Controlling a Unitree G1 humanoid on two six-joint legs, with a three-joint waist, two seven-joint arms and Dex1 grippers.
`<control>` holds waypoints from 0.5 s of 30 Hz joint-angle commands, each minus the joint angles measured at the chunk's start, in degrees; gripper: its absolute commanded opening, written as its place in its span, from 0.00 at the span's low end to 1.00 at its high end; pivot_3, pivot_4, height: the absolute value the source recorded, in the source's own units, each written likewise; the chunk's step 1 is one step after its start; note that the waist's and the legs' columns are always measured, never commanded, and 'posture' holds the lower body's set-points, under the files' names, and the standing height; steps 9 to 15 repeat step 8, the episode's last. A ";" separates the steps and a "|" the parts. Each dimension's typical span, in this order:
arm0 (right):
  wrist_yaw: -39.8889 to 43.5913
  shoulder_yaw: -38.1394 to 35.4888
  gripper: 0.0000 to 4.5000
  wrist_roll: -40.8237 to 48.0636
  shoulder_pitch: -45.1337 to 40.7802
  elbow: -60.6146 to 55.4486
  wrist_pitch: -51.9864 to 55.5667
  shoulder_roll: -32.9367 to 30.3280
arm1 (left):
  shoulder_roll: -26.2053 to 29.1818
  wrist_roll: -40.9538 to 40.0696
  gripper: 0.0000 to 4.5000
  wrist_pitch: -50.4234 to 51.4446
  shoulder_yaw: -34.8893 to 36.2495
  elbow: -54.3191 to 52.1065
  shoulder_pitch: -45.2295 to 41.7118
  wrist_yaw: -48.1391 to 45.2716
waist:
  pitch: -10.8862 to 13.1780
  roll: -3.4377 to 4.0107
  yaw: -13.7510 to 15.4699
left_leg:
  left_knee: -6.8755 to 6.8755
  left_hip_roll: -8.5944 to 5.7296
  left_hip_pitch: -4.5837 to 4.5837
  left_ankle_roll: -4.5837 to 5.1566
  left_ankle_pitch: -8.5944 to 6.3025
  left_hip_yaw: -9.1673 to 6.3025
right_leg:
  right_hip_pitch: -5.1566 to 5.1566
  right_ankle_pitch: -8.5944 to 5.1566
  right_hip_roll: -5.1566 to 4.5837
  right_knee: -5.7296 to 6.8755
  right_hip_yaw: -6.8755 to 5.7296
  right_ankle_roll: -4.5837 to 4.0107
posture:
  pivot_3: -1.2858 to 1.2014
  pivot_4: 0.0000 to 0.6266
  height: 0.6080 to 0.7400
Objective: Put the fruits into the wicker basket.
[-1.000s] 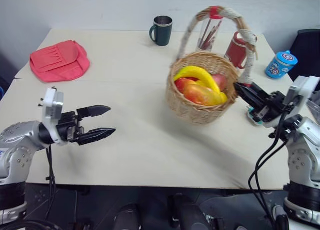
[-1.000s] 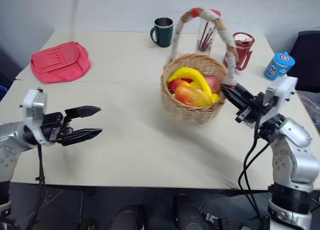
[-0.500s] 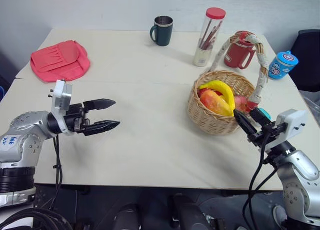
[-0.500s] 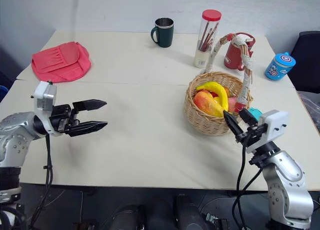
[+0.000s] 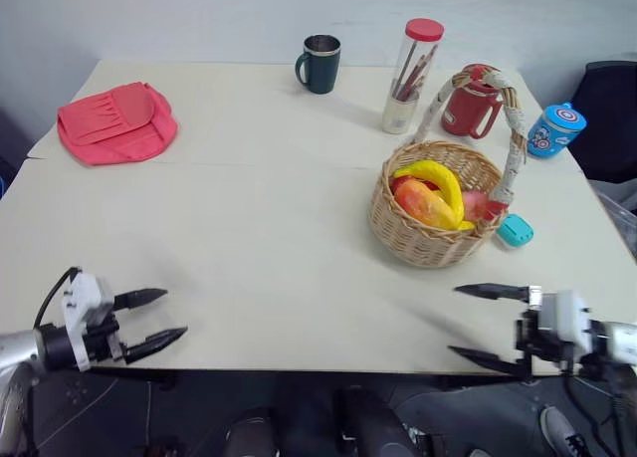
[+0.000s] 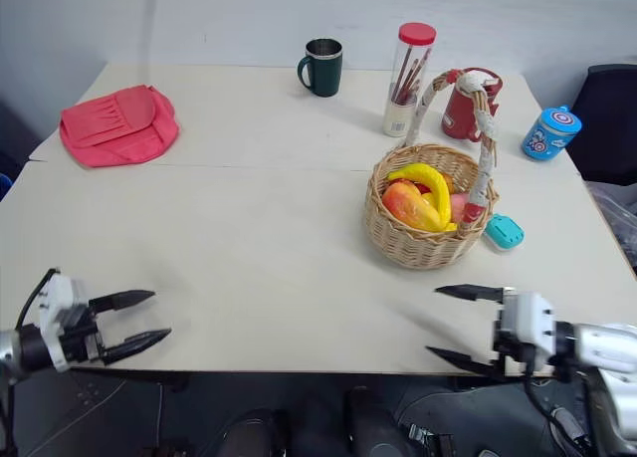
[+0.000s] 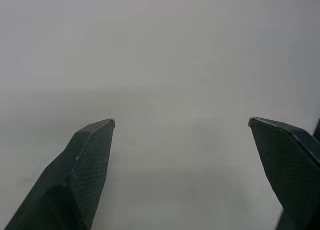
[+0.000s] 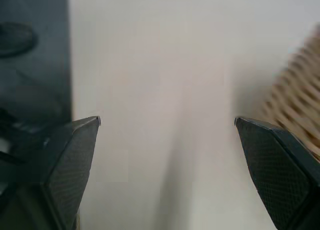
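- The right pincer [image 5: 486,323] hangs at the near edge of the bench [image 5: 259,238], its black fingers spread wide with nothing between them; it points across toward the robot's left, well clear of the basket, which suits a hand that has no more to carry;
- The left pincer [image 5: 149,317] sits at the near left edge, likewise gaping and empty, near nothing it could take;
- The basket [image 5: 430,240] stands upright on the right half of the bench, its cloth-wrapped handle [image 5: 510,128] arching over it; the banana [image 5: 435,178] and the mango [image 5: 428,206] both lie inside, the banana curved over the mango, so the task looks done;
- A small teal gadget [image 5: 515,230] lies just beside the basket on the bench; it is no fruit and belongs outside;
- Farther back stand a red jug [image 5: 470,104], a tube of sticks [image 5: 408,74], a dark mug [image 5: 318,61] and a blue cup [image 5: 555,128]; a pink pouch [image 5: 114,121] lies at the far left, all apart from the work.
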 commanded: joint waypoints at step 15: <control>-2.39 9.90 1.00 -5.46 -16.43 17.55 -7.19 10.64 | -8.49 5.33 1.00 -7.70 0.34 -15.43 7.57 10.76 | 0.06 0.05 0.87 | -0.15 0.01 0.22 -0.04 -0.08 -0.09 | 0.34 -0.03 0.00 -0.27 -0.08 -0.15 | 0.52 0.24 1.00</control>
